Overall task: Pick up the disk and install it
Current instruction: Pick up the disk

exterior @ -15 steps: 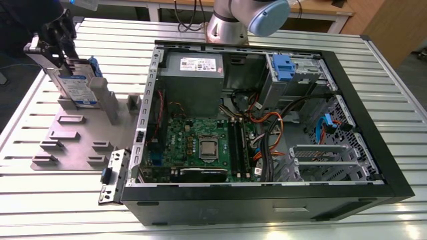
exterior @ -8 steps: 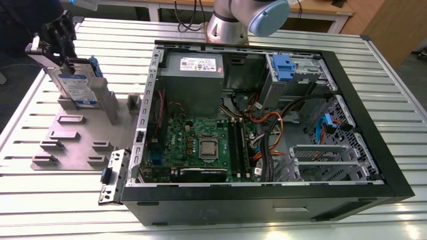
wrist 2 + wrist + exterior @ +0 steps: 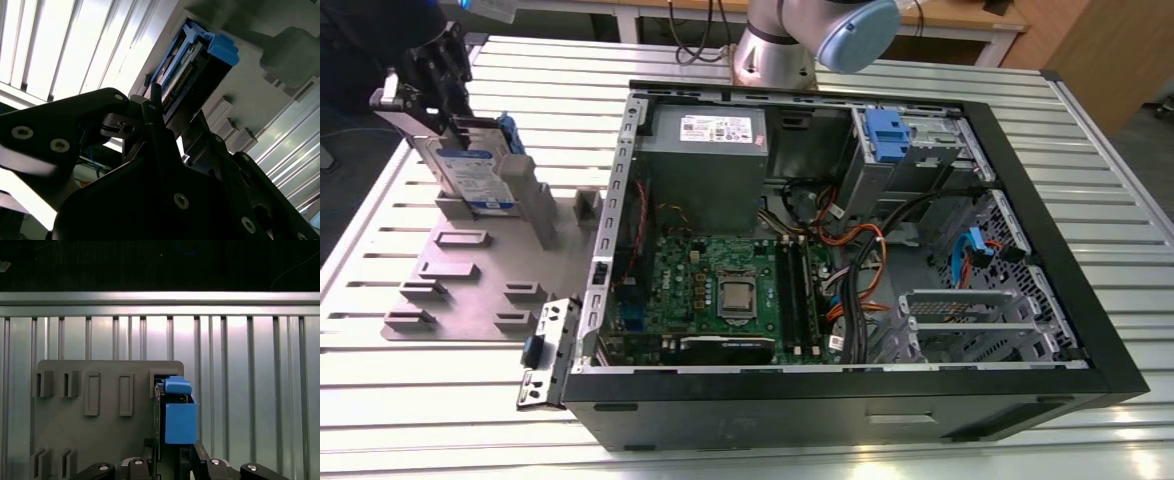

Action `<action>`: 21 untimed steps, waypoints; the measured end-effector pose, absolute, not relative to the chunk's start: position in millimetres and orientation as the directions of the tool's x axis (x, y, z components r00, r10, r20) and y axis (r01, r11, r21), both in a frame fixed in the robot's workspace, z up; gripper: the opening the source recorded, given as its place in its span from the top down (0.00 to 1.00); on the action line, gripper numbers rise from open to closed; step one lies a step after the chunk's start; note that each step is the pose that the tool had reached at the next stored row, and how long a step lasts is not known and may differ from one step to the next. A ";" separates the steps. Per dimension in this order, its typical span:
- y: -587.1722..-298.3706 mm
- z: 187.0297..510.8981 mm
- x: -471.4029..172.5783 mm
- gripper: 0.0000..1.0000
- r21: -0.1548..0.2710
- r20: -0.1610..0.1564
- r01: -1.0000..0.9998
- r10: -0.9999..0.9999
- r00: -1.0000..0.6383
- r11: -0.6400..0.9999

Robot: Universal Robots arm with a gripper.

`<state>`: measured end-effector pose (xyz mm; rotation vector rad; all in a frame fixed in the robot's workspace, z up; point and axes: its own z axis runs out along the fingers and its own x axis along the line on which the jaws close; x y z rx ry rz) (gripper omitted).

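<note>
The disk (image 3: 478,172) stands on edge in a slot of the grey holder plate (image 3: 467,285) at the exterior view's left. Its white-and-blue label and blue side rails show. My gripper (image 3: 438,125) comes down over its upper end, one dark finger on each flat side, shut on it. In the first wrist view the disk's blue end piece (image 3: 179,415) sticks out between the fingers (image 3: 148,447), over a slot of the plate (image 3: 100,440). The second wrist view shows the disk (image 3: 192,60) edge-on past the finger (image 3: 156,102).
An open black computer case (image 3: 1027,210) lies on the slatted metal table (image 3: 400,400) at the exterior view's right of the plate. Inside are a green motherboard (image 3: 720,285), a grey metal box (image 3: 707,150), a blue clip on a cage (image 3: 887,135) and loose cables. The arm's base (image 3: 781,50) stands behind.
</note>
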<state>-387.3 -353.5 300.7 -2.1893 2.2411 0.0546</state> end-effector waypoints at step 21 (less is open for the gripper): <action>-357.1 300.6 -387.4 0.65 0.019 -0.030 -1.000 -0.999 -0.024 0.023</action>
